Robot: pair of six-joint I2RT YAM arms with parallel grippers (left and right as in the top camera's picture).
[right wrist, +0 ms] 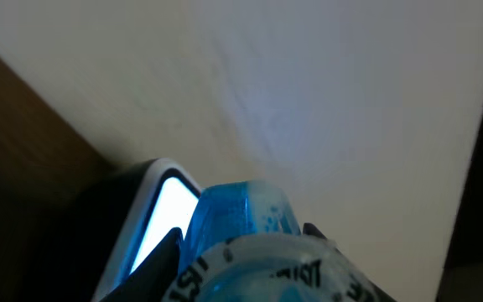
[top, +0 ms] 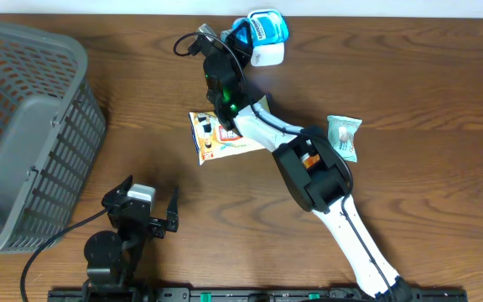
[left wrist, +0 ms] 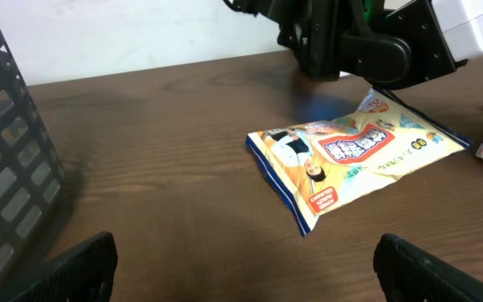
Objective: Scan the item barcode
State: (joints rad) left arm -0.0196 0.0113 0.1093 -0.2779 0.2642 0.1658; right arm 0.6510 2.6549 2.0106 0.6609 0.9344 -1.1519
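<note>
Item: blue bottle (top: 267,27), far centre, clamped in your right gripper (top: 233,38). Your left gripper (left wrist: 243,247) gapes empty, near left.

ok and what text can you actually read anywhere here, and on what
snack bag: red banner and other print, too small to read
blue container: letters on its white label, cut off and blurred, not readable
teal packet: print too small to read
no text here can be quoted
</note>
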